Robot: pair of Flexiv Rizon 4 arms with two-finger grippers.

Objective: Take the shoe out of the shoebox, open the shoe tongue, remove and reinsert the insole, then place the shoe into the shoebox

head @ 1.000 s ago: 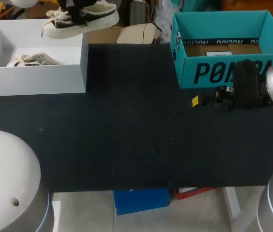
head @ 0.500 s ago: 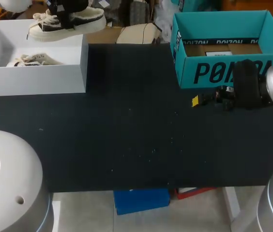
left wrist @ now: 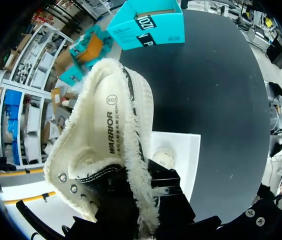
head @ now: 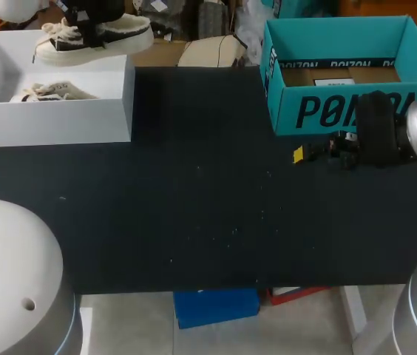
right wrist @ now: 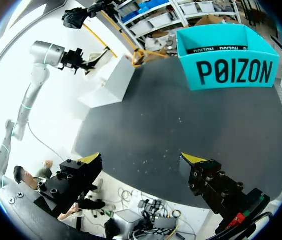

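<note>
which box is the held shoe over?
The white shoebox at the left: the shoe hangs over its far edge. The teal box stands off right.

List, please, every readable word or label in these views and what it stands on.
"P0IZON": large black letters on the teal box front, repeated small along its inner rim.
"WARRIOR": on the insole of the shoe.
The round stamp above that word: too small to read.
The white label inside the teal box: too blurred.
</note>
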